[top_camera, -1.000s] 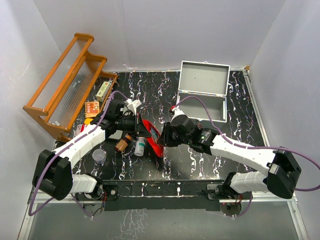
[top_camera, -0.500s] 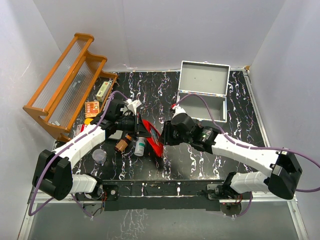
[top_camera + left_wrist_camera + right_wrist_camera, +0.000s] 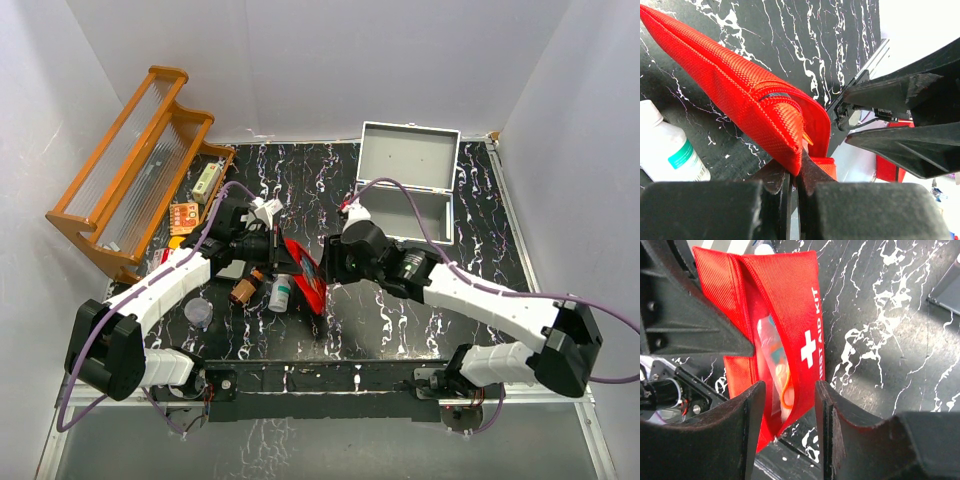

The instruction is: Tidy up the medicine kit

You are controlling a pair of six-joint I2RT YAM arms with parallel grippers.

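**Pouch propped open, case waiting**

The left pincer [image 3: 794,171] is clamped tight on the edge of the red pouch [image 3: 740,95], holding it up off the surface [image 3: 300,180]. The right pincer [image 3: 789,390] is open, with its 2 jaws either side of the pouch's gaping mouth and not pinching. The medicine kit [image 3: 410,158] sits at the far right, lid up, well apart from both. The step looks like unpacking the pouch. Next, the right pincer likely has to close on the pouch itself as the left one lets go.
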